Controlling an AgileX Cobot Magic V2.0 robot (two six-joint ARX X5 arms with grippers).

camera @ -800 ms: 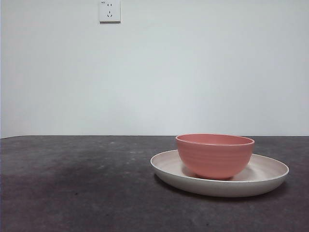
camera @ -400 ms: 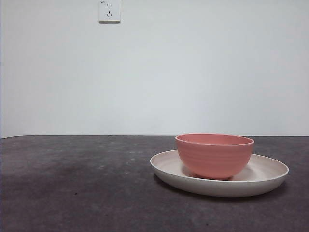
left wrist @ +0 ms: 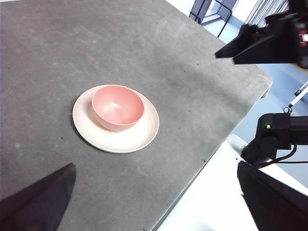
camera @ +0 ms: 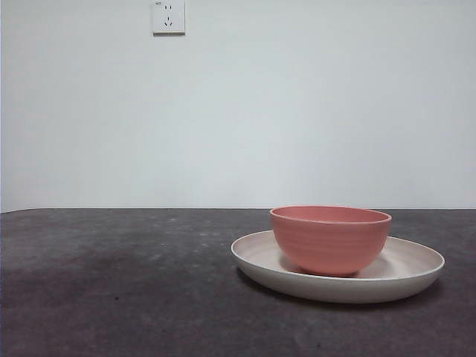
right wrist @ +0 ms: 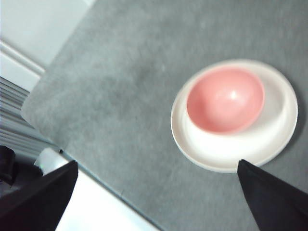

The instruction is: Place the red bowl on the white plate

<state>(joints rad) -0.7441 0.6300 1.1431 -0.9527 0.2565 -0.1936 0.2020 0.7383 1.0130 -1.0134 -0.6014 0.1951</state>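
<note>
The red bowl [camera: 331, 238] stands upright inside the white plate [camera: 413, 266] on the dark table, at the right of the front view. No gripper shows in the front view. My left gripper [left wrist: 156, 166] is open and empty, high above the table, with the bowl [left wrist: 118, 106] and the plate [left wrist: 126, 142] well below it. My right gripper [right wrist: 157, 163] is also open and empty, high up, looking down on the bowl [right wrist: 225, 98] in the plate [right wrist: 231, 150].
The dark grey table [camera: 119, 282] stretches left of the plate. A wall socket [camera: 169, 16] is on the white back wall. The table's edge [left wrist: 192, 190] and the other arm's black body [left wrist: 272, 38] show in the left wrist view.
</note>
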